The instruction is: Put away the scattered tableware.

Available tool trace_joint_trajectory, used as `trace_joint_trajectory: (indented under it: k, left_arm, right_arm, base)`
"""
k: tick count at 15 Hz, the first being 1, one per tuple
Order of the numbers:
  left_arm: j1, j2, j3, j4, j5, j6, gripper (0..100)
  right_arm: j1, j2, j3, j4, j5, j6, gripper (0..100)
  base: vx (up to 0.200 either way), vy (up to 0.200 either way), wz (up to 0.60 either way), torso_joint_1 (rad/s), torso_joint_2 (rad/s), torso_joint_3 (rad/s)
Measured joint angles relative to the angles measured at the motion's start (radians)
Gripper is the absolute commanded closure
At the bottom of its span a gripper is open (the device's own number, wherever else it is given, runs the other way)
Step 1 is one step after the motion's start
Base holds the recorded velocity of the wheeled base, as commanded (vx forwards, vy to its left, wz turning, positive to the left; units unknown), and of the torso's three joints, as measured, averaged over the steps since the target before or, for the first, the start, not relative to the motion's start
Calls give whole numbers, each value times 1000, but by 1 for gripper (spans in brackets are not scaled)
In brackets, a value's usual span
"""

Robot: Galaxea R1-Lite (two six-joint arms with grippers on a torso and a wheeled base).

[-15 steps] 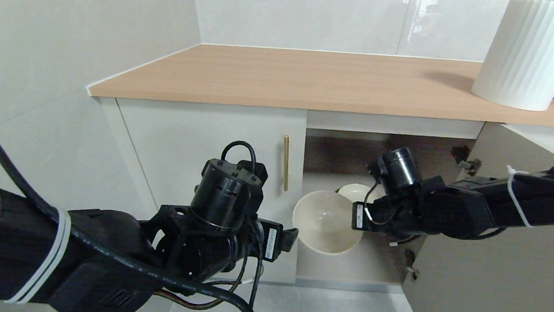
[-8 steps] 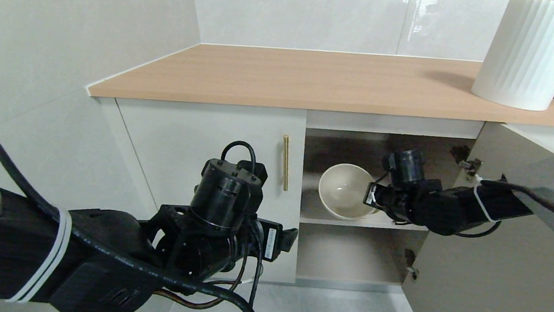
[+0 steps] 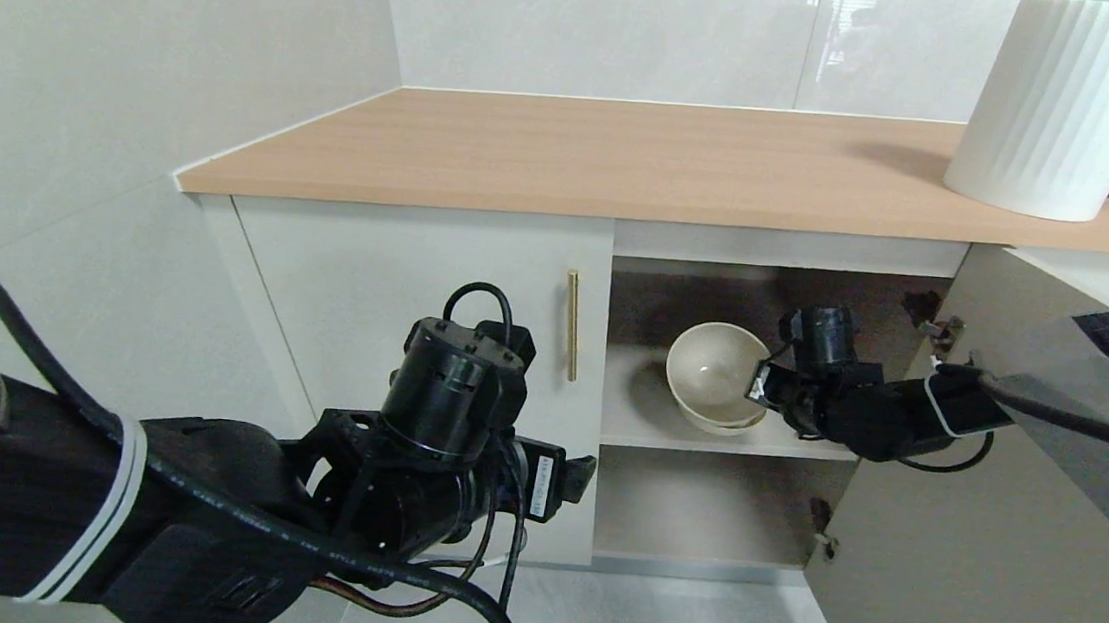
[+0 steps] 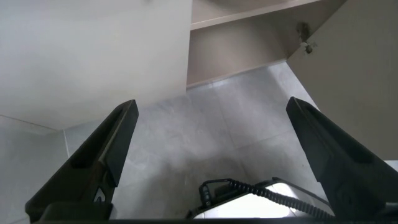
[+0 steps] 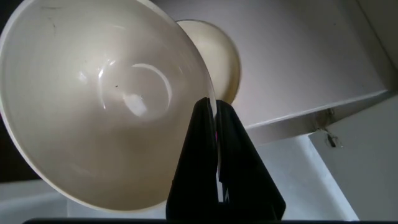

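Our right claw [image 3: 758,388] pinches the rim of the cream bowl [image 3: 710,370]. We hold the bowl tipped inside the cupboard [image 3: 397,278], just over another dish [image 5: 225,59] on the upper shelf [image 3: 636,414]. Our left claw [image 4: 211,106] hangs wide apart above the floor [image 4: 186,143].

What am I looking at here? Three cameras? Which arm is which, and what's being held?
It's a two-armed robot. The wide picture comes from its head camera, and the other two look out along each wrist. The right gripper pinches the rim of a tilted, glossy cream bowl inside the open cabinet. The bowl is over the upper shelf, where a second cream dish sits. The left gripper is open and empty above the grey floor tiles. On the wooden countertop stands a white ribbed cylinder.
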Motion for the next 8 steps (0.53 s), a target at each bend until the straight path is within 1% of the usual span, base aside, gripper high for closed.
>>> trace_joint_trajectory:
  k: [5,8]
  left_arm:
    - [0,1,-1,0,1,0,0]
    - [-1,2,0,0,0,0,0]
  right_arm:
    - [-38,68,-84,3,-4,0,100]
    - [-42,97,-119,6,-5,0,100]
  base:
    - [0,0,0,0,0,0]
    - [0,0,0,0,0,0]
